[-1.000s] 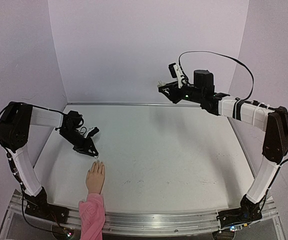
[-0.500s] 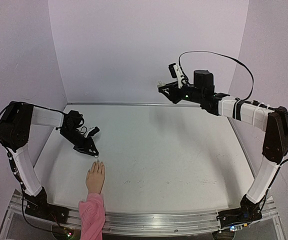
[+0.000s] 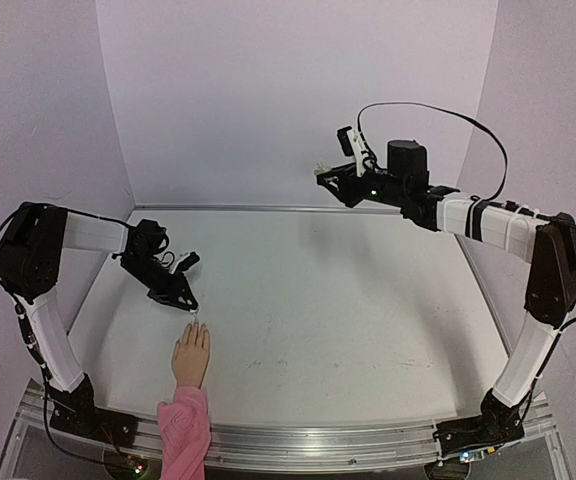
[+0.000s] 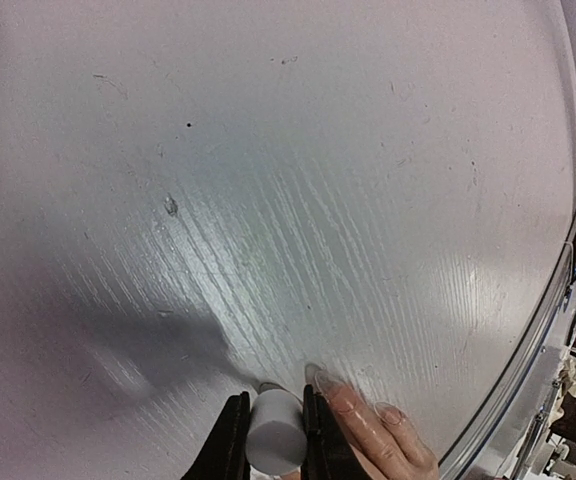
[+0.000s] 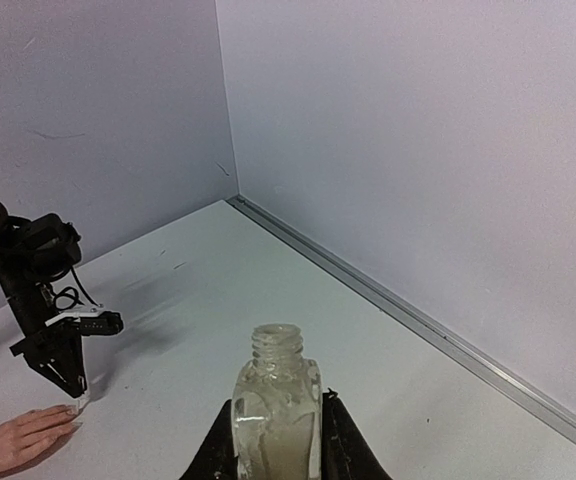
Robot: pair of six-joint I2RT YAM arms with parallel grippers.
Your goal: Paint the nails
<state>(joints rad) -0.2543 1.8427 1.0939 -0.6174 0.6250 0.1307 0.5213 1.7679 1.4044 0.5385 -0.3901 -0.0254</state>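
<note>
The small pretend hand [image 3: 190,358] lies flat at the near left of the white table [image 3: 348,300], with its pink sleeve [image 3: 184,430] at the table's near edge. Its fingers point toward the back wall. The nails [image 4: 317,377] are tiny and clear, at the fingertips.

The left gripper [image 3: 186,303] hangs low, right behind those fingertips. Its 2 fingers are pinching a white brush cap [image 4: 275,440]. The little brush tip [image 4: 267,386] points down at the table, just beside the nearest nail - I cannot tell if it touches it.

The right gripper [image 5: 276,445] is high up near the back wall, well apart from the hand. Its 2 fingers squeeze a small clear bottle [image 5: 273,390] - the bottle stands upright with its top open.
</note>
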